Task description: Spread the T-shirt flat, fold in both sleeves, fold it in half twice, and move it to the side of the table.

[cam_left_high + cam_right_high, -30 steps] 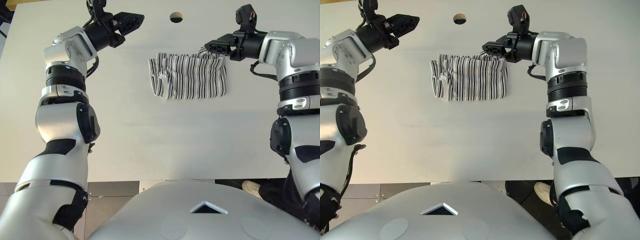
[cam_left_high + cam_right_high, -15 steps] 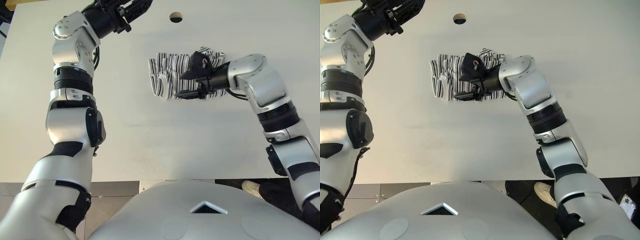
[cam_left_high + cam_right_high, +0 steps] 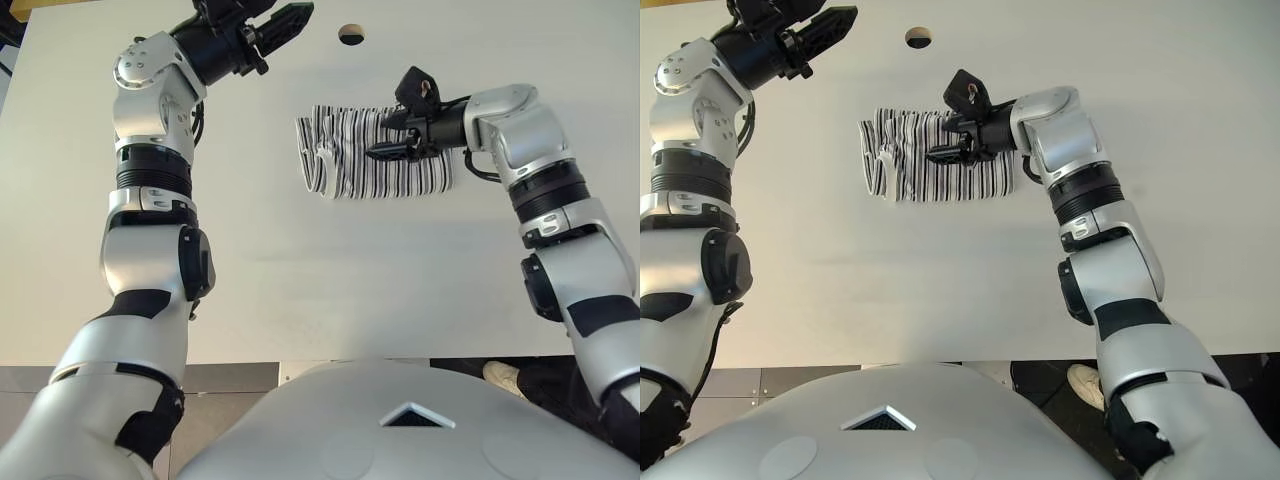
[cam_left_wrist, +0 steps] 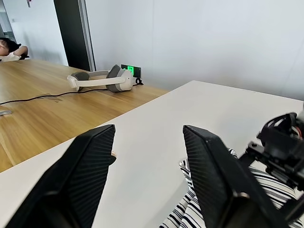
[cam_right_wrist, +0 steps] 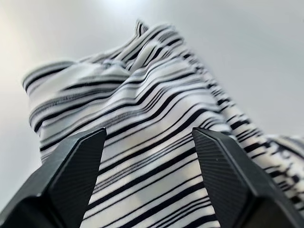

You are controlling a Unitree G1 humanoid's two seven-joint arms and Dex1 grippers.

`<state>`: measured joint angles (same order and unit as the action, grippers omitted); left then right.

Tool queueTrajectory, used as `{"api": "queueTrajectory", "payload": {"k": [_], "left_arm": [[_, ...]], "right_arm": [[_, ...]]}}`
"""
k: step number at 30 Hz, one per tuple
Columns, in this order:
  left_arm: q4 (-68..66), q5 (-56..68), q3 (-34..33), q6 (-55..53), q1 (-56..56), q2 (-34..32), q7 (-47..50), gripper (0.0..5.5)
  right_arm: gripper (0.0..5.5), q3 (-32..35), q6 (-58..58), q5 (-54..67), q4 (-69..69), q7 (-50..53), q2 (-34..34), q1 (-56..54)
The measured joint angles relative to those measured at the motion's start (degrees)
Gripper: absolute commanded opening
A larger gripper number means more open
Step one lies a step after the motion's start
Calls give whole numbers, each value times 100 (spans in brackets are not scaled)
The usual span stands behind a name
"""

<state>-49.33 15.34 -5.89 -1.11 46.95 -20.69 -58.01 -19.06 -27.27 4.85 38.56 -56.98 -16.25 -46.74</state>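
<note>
Folded striped T-shirt point(image 3: 335, 172) on counter point(image 3: 350, 285); right end effector point(image 3: 383, 138) fingers apart just over it, left end effector point(image 3: 296, 16) apart, raised

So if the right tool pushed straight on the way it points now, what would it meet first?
The striped T-shirt: it lies directly ahead, framed between the open fingers of the right tool. How much gap remains before contact is unclear.

My left arm point(image 3: 150, 250), frame left, and right arm point(image 3: 580, 265), frame right: silver-grey shells, black ribbed joint rings, black elbow panels. A black cable point(image 3: 192, 118) loops beside each wrist. My left gripper point(image 4: 149, 130) and right gripper point(image 5: 149, 135): two black wedge-shaped fingers point(image 4: 209, 161), finely ribbed.
</note>
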Motion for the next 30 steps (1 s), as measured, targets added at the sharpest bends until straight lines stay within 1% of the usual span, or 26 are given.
{"api": "queueTrajectory", "payload": {"k": [5, 10, 14, 17, 21, 23, 25, 28, 30], "left_arm": [[0, 2, 0, 0, 0, 0, -5, 266], [0, 2, -1, 0, 0, 0, -6, 266], [0, 2, 0, -2, 0, -1, -11, 266], [1, 4, -2, -3, 0, 0, -14, 266], [71, 10, -8, -9, -11, -6, -15, 266], [102, 11, -9, -10, -21, -7, -16, 266], [115, 10, -9, -11, -42, -13, -16, 266], [122, 9, -3, -12, -71, -13, -19, 266], [141, 9, 3, -13, -73, -10, -22, 266]], "right_arm": [[336, 23, 141, -74, 247, -75, 117, -153], [336, -175, 464, -405, 755, -71, 254, 14], [336, -143, 691, -479, 981, -69, 296, 33], [336, -238, 1169, -713, 1462, 98, 401, -110], [336, -521, 1971, -1288, 2445, 715, 371, -657], [336, -811, 2240, -1753, 2813, 1031, 77, -939], [336, -1093, 2353, -2225, 3109, 1160, -409, -1115], [336, -1012, 2231, -2331, 3512, 979, -1145, -1142], [336, -848, 2138, -2318, 3623, 936, -1385, -1091]]}}
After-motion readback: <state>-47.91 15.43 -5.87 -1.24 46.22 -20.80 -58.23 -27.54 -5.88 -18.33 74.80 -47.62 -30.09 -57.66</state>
